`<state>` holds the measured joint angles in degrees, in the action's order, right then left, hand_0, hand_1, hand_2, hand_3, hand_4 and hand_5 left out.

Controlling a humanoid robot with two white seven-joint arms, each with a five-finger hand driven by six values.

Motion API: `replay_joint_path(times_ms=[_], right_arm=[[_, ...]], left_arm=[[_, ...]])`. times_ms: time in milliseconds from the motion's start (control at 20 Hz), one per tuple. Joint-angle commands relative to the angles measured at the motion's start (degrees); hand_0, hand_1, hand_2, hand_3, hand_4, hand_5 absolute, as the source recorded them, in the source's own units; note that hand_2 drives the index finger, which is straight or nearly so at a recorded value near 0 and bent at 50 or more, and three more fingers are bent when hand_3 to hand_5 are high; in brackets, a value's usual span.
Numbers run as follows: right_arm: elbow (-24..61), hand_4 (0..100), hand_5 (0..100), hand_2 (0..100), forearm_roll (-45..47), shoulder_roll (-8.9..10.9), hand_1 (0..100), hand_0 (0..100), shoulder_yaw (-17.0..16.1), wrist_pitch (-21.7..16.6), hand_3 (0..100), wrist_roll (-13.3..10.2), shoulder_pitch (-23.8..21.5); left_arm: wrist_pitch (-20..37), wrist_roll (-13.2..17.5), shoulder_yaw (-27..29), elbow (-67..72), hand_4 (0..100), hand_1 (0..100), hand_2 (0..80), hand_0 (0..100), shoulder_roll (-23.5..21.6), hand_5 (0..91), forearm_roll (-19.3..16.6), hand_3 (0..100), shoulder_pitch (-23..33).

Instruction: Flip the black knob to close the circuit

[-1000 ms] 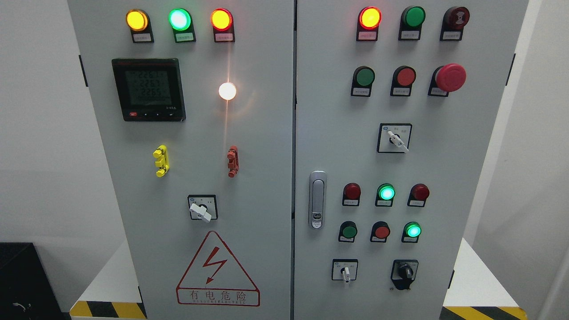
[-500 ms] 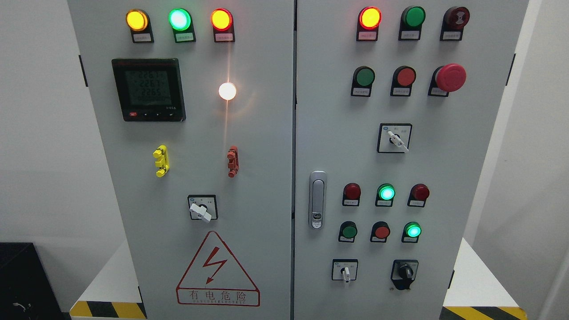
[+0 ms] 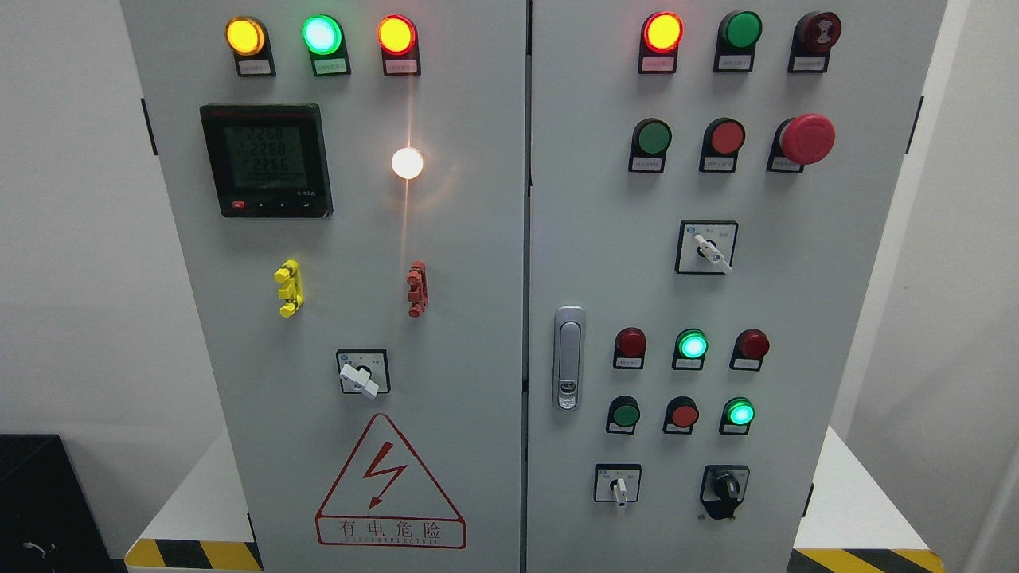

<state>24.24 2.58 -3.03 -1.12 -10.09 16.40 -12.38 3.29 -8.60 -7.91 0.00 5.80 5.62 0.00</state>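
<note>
The black knob (image 3: 725, 484) sits at the lower right of the grey cabinet's right door (image 3: 716, 302), on a black plate, its pointer roughly upright. To its left is a white-handled selector switch (image 3: 618, 485). Neither of my hands nor arms shows anywhere in the head view.
The right door carries a red mushroom stop button (image 3: 806, 138), rows of red and green buttons and lamps, another white selector (image 3: 707, 248) and a silver door latch (image 3: 568, 358). The left door has a digital meter (image 3: 266, 161), a white selector (image 3: 362, 372), and a warning triangle (image 3: 389, 484). Hazard-striped base below.
Only the meter's digits have changed. Nothing else has moved.
</note>
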Motion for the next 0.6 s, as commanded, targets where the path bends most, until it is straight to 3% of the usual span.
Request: replay_joint_path(times_ms=[0, 200, 400, 550], right_arm=[[19.2, 20, 1, 10, -3.2, 0.84, 2, 0, -2.6, 0.3, 24, -0.5, -1.9], [28.1, 30, 9, 17, -5.6, 1.10, 0, 0, -2.7, 0.6, 34, -2.8, -3.3], [36.0, 43, 27, 29, -11.4, 1.19, 0, 0, -2.7, 0.4, 48, -5.9, -4.6], [41.2, 48, 35, 33, -15.9, 1.01, 0, 0, -2.7, 0.4, 54, -7.6, -5.1]], left_arm=[[0.0, 0.0, 0.0, -1.7, 0, 56, 0.0, 12, 0.0, 0.0, 0.0, 0, 1.3], [0.0, 0.0, 0.0, -1.7, 0, 56, 0.0, 12, 0.0, 0.0, 0.0, 0, 1.3], [0.0, 0.0, 0.0, -1.7, 0, 56, 0.0, 12, 0.0, 0.0, 0.0, 0, 1.3], [0.0, 0.0, 0.0, -1.7, 0, 56, 0.0, 12, 0.0, 0.0, 0.0, 0, 1.3]])
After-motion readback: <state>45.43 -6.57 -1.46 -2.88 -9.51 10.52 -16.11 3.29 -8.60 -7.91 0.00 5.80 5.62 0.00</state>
